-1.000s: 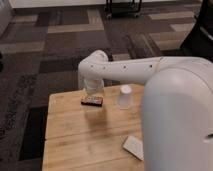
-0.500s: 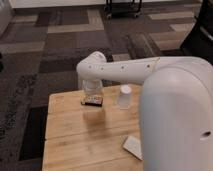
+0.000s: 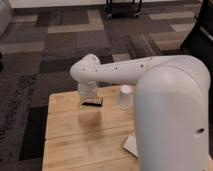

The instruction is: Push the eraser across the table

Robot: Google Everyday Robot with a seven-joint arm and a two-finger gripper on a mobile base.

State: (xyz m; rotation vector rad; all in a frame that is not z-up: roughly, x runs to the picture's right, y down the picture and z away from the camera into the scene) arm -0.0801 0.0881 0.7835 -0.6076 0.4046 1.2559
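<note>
Hand [image 3: 88,98] above eraser [image 3: 92,103] on table [image 3: 75,137]

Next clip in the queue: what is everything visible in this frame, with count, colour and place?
Small dark rectangular eraser: one, nearly black, far part of the table, just under the gripper.
Light wooden plank table: one, pale, lower middle of the view.
Small white cup: one, on the table beside the eraser, apart from it.
Flat white rectangular pad: one, near part of the table, partly hidden by the arm.
Patchwork carpet: grey and brown squares, around the table.
Black cart-like frame: one, top edge.
Robot arm: one, white, reaching over the table.
Gripper: one, white, at the eraser.
</note>
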